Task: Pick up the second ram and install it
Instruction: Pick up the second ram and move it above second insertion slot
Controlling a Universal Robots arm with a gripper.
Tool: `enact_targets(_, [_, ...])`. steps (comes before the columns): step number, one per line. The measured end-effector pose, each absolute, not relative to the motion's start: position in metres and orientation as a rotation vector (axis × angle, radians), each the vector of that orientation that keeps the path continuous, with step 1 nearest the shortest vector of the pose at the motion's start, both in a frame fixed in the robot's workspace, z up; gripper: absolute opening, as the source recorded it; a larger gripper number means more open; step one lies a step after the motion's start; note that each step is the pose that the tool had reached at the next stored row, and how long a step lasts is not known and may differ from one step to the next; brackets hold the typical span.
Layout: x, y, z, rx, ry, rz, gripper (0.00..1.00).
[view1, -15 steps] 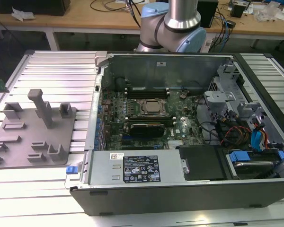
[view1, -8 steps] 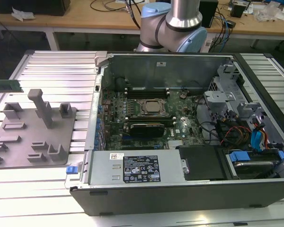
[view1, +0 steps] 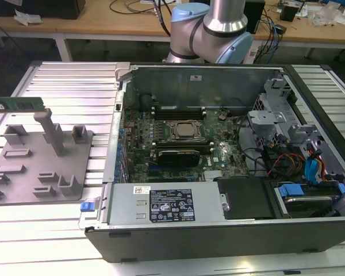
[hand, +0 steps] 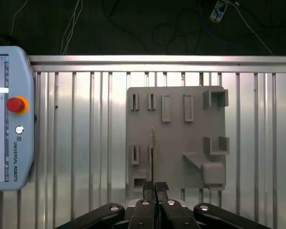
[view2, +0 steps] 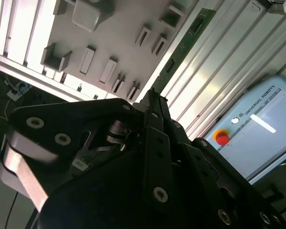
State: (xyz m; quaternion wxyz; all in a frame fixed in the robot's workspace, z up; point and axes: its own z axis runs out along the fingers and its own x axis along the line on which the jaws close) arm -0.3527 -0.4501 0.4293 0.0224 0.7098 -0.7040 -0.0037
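Since the second ram (view1: 20, 104) is clamped between the closed fingertips of the end effector (hand: 155, 187), the pick-up half of the task looks done. In both wrist views the green stick juts out from the tips, over the grey holder tray (view1: 23, 172) on the slatted surface (view1: 69, 80), apparently lifted clear of it. It sits at the exterior view's left, well apart from the open computer case (view1: 218, 233), so seating it on the motherboard (view1: 218, 156) is not yet done.

Grey moulded fixture plate (view1: 31, 164) lies on ribbed aluminium table (view1: 69, 80), to the exterior view's left of open black computer case (view1: 218, 236), with the long green second ram (view1: 20, 104) over the plate.
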Motion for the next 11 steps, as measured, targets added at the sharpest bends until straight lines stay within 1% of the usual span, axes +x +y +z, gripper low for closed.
enact_targets(11, [-0.311,-0.45,0.429,2.199,-2.181,-0.011,0.09])
